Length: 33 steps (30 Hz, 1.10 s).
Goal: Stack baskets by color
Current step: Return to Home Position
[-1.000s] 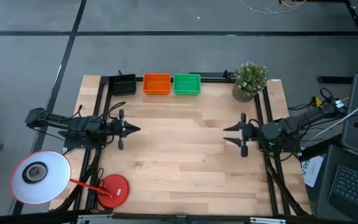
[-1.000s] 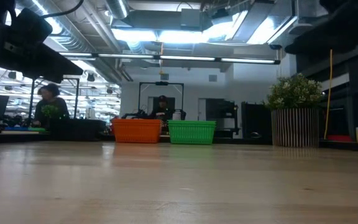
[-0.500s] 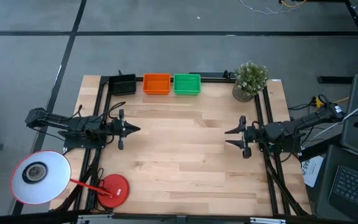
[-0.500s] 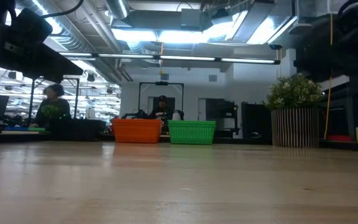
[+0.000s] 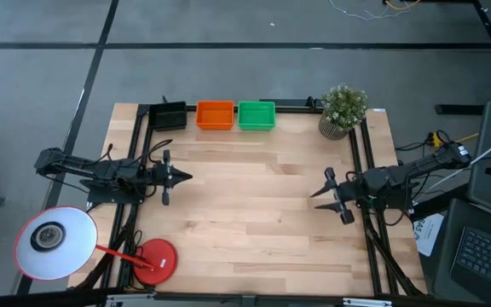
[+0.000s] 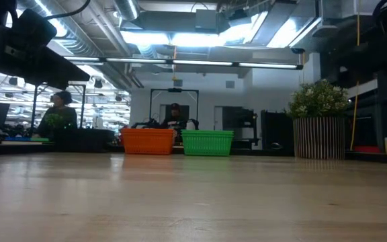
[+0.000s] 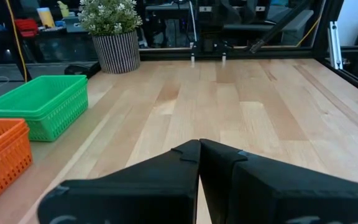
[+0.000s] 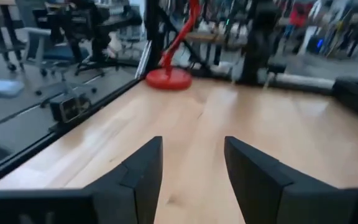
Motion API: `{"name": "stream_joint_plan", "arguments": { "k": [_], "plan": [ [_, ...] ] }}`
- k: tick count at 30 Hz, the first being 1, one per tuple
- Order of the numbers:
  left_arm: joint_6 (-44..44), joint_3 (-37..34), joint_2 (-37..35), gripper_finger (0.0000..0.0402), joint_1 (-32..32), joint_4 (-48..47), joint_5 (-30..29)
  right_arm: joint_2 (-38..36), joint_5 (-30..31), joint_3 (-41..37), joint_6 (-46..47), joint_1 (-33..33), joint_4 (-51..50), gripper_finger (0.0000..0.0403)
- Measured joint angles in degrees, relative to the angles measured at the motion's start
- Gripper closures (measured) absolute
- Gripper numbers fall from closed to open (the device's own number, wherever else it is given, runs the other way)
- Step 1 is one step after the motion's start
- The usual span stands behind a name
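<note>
Three baskets stand in a row on their bases at the table's far edge: black, orange and green. The orange and green ones also show in the low view, and the green basket and orange basket in the left wrist view. My left gripper hovers shut at the table's left side, pointing level toward the right. My right gripper hovers open at the right side, nothing between its fingers. Both are far from the baskets.
A potted plant stands at the far right corner. A red lamp base sits at the near left corner, with its white shade off the table's left edge. A black frame runs along the table's sides. People show in the room behind.
My right gripper has sunk a little and drawn toward the table's near edge, swinging to point toward the near left corner. Its fingers stay open. The baskets have not moved.
</note>
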Motion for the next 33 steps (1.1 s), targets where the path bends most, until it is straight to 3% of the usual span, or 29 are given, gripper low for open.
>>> {"name": "stream_joint_plan", "arguments": {
  "k": [6,12,14,22,28,33],
  "plan": [
    [0.00,0.00,0.00,0.0401,0.00,0.00,-0.01,-4.71,-1.38,0.04,-3.96,-4.13,-2.23,0.0229],
    [0.02,0.00,0.00,0.0401,-0.01,0.00,-0.01,-7.74,-13.86,0.04,-4.53,-11.26,-6.18,0.0229],
    [0.02,0.00,0.00,0.0401,-0.02,0.00,-0.01,-9.17,-15.31,0.04,-6.11,-13.28,-5.96,0.0229],
    [0.02,0.00,0.00,0.0401,-0.01,0.00,-0.01,-18.23,-12.17,0.07,-5.30,-17.34,-8.84,0.0229],
    [0.02,0.00,0.00,0.0401,0.00,0.09,-0.07,-18.23,-10.82,0.09,1.36,-17.58,-10.14,0.0229],
    [0.02,0.00,0.00,0.0401,0.00,0.13,-0.12,-17.97,-9.02,0.08,1.67,-17.58,-10.56,0.0229]
  ]
}}
